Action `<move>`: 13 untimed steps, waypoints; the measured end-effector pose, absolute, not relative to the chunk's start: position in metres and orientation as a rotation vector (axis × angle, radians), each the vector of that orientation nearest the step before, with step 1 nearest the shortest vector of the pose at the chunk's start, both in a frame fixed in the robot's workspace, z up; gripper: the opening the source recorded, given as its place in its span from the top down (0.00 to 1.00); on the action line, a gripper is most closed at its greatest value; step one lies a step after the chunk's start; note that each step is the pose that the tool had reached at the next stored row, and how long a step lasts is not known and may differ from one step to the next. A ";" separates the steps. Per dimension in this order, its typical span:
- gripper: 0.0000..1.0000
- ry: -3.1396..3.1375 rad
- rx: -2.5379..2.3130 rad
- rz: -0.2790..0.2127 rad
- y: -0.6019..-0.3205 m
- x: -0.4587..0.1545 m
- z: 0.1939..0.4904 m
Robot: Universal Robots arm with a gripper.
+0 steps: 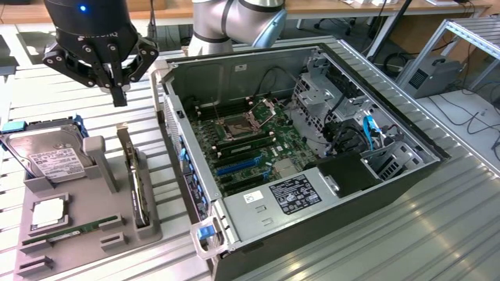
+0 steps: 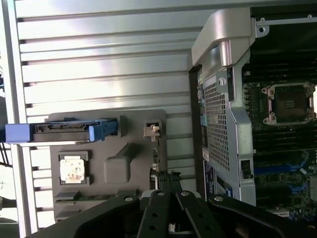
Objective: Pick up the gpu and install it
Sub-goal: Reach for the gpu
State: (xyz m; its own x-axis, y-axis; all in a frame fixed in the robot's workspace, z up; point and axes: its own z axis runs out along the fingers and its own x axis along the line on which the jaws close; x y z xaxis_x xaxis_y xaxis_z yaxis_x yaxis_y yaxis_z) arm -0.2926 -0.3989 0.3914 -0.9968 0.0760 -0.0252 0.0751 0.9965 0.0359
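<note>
The gpu (image 1: pixel 139 188) is a thin black card standing on its edge in a slot of the grey holder tray (image 1: pixel 86 249), with its silver bracket (image 1: pixel 125 140) at the far end. My gripper (image 1: pixel 119 96) hangs in the air above the gpu, just short of that bracket end, fingers shut together with nothing between them. In the wrist view the gripper (image 2: pixel 170 196) points down at the gpu (image 2: pixel 156 156), seen edge-on, with the bracket (image 2: pixel 152 130) a little ahead of it. The open computer case (image 1: pixel 312 146) lies on the exterior view's right of the tray, its motherboard (image 1: pixel 250 146) exposed.
The tray also holds a silver hard drive (image 1: pixel 48 155) in a blue-handled frame, a CPU (image 1: pixel 48 213) and a green RAM stick (image 1: pixel 70 231). The case's metal side wall (image 2: pixel 225 109) rises close beside the gpu. Everything rests on a ribbed aluminium table (image 1: pixel 390 234).
</note>
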 end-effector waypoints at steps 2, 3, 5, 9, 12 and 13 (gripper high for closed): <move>0.89 3.112 0.118 0.054 -0.399 -0.298 0.391; 0.89 3.112 0.118 0.055 -0.399 -0.302 0.391; 0.89 3.112 0.118 0.054 -0.399 -0.310 0.391; 0.89 3.112 0.118 0.054 -0.399 -0.326 0.391; 0.89 3.112 0.118 0.054 -0.399 -0.329 0.391; 0.89 3.112 0.118 0.053 -0.400 -0.329 0.391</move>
